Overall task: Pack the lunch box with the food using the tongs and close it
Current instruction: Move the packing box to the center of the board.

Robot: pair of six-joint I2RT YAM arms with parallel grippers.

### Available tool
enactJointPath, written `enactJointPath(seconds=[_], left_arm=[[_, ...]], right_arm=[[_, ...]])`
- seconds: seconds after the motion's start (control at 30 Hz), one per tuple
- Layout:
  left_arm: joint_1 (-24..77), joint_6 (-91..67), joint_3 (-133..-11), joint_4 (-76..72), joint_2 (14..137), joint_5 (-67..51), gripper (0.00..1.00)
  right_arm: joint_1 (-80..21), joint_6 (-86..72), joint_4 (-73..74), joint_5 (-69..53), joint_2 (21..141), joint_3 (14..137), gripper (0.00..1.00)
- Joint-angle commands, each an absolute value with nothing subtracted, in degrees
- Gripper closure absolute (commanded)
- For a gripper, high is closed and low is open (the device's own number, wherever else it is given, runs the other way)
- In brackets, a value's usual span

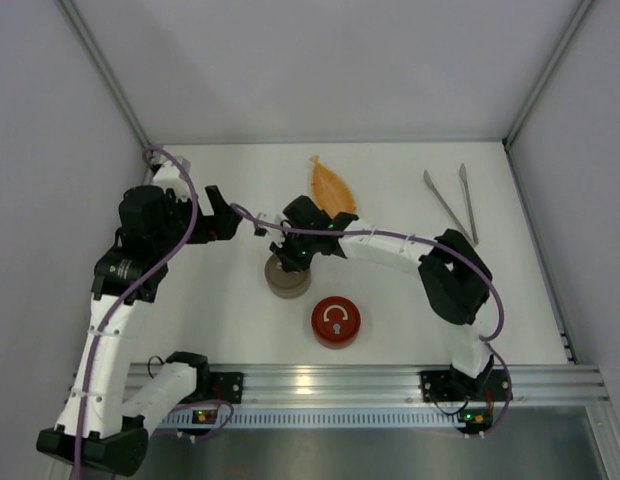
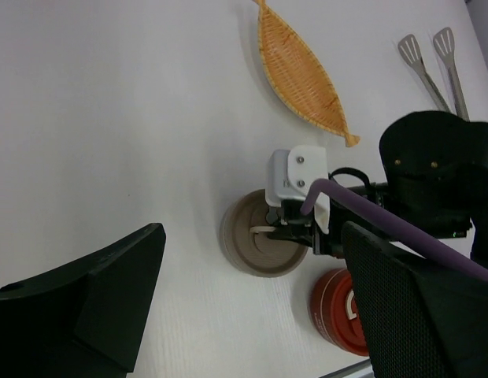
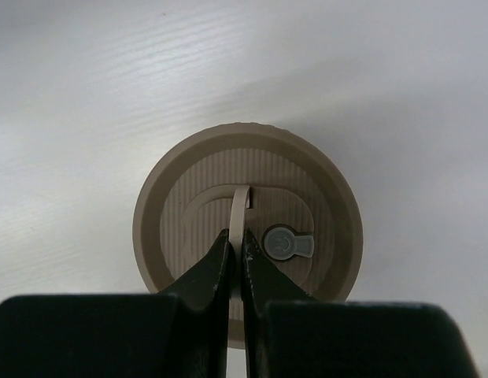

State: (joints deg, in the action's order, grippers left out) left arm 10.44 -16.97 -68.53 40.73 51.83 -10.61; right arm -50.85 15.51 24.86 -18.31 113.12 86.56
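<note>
The lunch box (image 1: 288, 282) is a round beige tub with its ribbed lid on, standing mid-table. My right gripper (image 1: 287, 260) is above it, shut on the thin upright handle (image 3: 242, 206) of the lid; in the right wrist view both fingertips of the right gripper (image 3: 234, 240) pinch that strap. My left gripper (image 1: 226, 214) hovers open to the left of the box, empty, and the lunch box (image 2: 252, 238) lies beyond its wide-spread fingers (image 2: 94, 299). The silver tongs (image 1: 451, 203) lie at the back right, untouched. No food shows in any view.
An orange woven leaf-shaped dish (image 1: 332, 186) lies behind the box and looks empty in the left wrist view (image 2: 299, 75). A red round container (image 1: 336, 321) with a white mark stands in front of the box. Grey walls enclose three sides; an aluminium rail (image 1: 320, 382) runs along the near edge.
</note>
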Motion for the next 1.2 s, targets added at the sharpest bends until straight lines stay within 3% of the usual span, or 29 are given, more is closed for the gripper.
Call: enactJointPath(seconds=[0.0, 0.27, 0.83, 0.93, 1.17], left_arm=[[8.3, -18.6, -71.0, 39.8, 52.9, -10.5, 0.02], [2.4, -19.2, -73.8, 38.5, 57.0, -15.9, 0.02], [1.8, -17.8, -72.8, 37.1, 59.8, -17.0, 0.02], [1.8, -17.8, -72.5, 36.7, 59.8, -17.0, 0.02], [1.8, -17.5, -71.3, 36.1, 59.8, -16.9, 0.02]], right_arm=[[-53.8, 13.7, 26.9, -17.9, 113.8, 82.2, 1.0], [-58.2, 13.3, 25.1, -17.5, 110.8, 75.1, 1.0], [-67.1, 15.3, 23.0, -13.9, 104.5, 65.7, 1.0], [-67.1, 15.9, 22.9, -12.6, 104.5, 65.0, 0.91], [-67.2, 17.4, 22.5, -11.5, 101.8, 64.3, 0.54]])
